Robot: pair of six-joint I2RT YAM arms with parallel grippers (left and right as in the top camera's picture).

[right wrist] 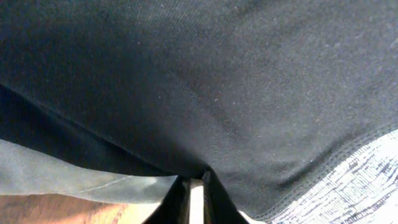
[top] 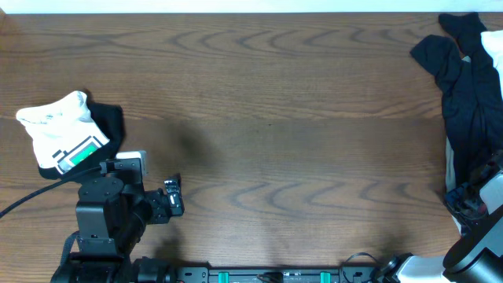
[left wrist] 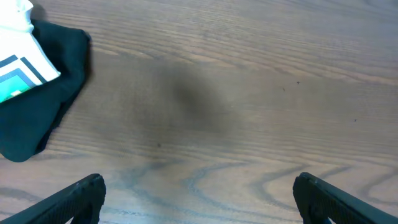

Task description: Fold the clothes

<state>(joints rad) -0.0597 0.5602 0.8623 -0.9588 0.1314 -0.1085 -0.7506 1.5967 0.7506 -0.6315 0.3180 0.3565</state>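
Nearest you, at about 4 o'clock, your right gripper [right wrist: 193,198] is pinching a fold of the black pants [right wrist: 205,81], its jaws pressed together on the fabric close to the grey patterned waistband [right wrist: 364,180]. At 7 o'clock your left gripper [left wrist: 199,198] is hanging spread wide over the bare tabletop [left wrist: 249,93], holding nothing. You are working the pick-up step, as I judge it. Next you are going to need to draw the pants away from the 3 o'clock edge toward the middle and lay them flat before any fold. Farther out, at 9 o'clock, a white top with a green patch [top: 63,134] is lying bundled on a dark garment [top: 114,124]. No containers are showing anywhere.
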